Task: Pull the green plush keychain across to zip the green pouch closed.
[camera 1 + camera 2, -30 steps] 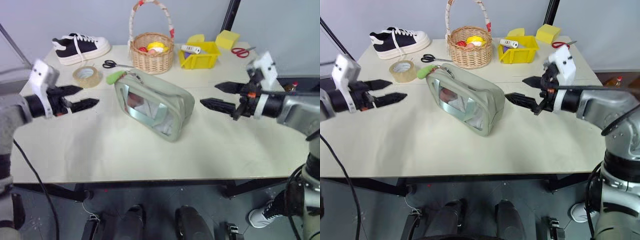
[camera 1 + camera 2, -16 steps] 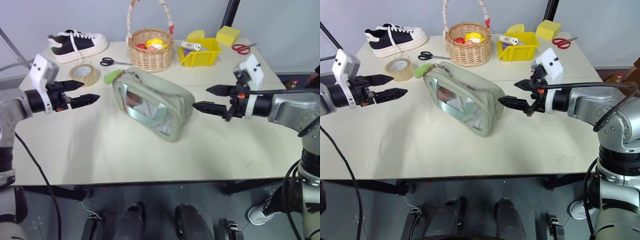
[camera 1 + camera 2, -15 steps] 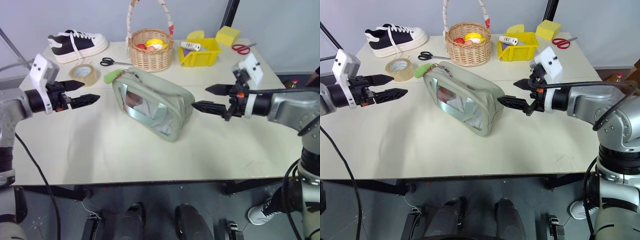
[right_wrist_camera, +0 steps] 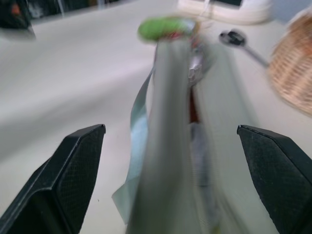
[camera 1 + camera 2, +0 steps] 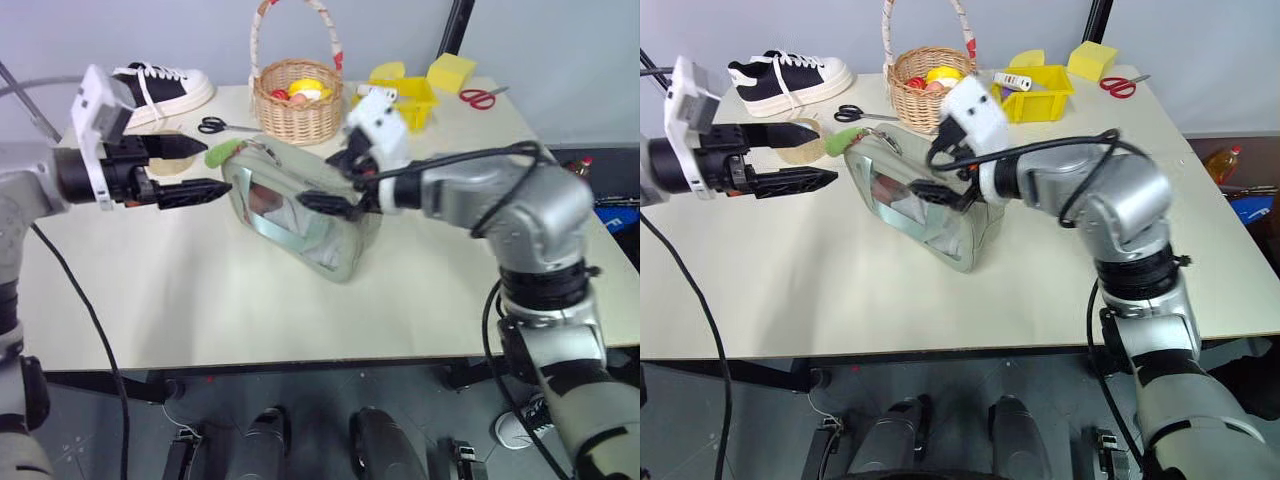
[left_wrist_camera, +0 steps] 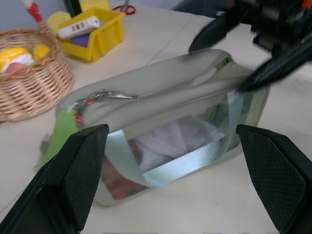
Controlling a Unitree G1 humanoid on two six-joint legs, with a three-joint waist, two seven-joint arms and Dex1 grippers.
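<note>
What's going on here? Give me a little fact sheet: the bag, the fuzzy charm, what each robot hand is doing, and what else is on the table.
Pouch: green pouch with a clear window side, lying mid-table, zipper on top
Charm: green plush keychain at the pouch end nearer the left gripper, not gripped
Left gripper: fingers open, beside the keychain end
Right gripper: fingers open, straddling the pouch's other end
Behind the pouch: wicker basket, yellow bin, sneaker, black scissors, red scissors
</note>
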